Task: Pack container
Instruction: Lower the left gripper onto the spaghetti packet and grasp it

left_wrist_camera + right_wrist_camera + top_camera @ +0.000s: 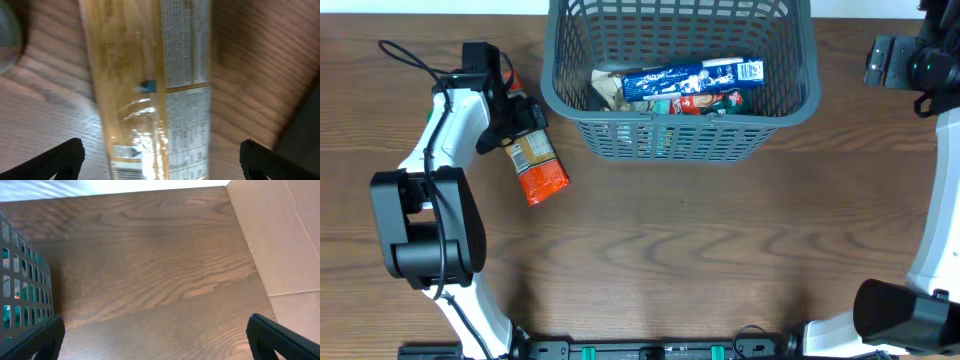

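Note:
The grey-blue slotted container (790, 110) stands at the top middle of the table. Inside lie a blue and white packet (692, 75), a red and green packet (705, 101) and a brownish packet (608, 92). An orange and tan snack packet (536, 165) lies on the table left of the container. My left gripper (510, 122) is open above its upper end; in the left wrist view the packet (150, 95) lies between the spread fingers (160, 160), not clamped. My right gripper (895, 62) is open and empty over bare table right of the container (25, 295).
A tan cardboard surface (280, 235) borders the table at the right in the right wrist view. A black cable (410, 58) loops at the upper left.

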Robot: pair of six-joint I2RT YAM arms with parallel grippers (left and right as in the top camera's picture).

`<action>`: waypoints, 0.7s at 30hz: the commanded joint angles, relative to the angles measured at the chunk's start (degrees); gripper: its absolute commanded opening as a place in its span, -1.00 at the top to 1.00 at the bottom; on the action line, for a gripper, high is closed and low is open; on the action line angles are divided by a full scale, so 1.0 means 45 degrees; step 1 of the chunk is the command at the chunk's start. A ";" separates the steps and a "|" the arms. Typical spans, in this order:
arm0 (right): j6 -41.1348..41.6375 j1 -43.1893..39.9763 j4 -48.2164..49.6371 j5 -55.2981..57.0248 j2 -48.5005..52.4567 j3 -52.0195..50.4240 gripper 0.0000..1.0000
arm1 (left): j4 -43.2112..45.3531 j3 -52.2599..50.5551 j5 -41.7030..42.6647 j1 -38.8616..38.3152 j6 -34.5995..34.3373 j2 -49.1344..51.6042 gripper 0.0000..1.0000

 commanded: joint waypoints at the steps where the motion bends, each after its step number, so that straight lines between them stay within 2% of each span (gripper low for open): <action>1: -0.0121 -0.0034 -0.0015 0.0000 -0.0107 0.0146 -0.99 | -0.0010 0.0117 0.0481 -0.0010 0.0107 0.0146 -0.97; 21: -0.0121 -0.0034 -0.0015 0.0000 -0.0107 0.0146 -0.98 | 0.0083 0.0092 0.0058 -0.0257 -0.1379 0.0573 -0.97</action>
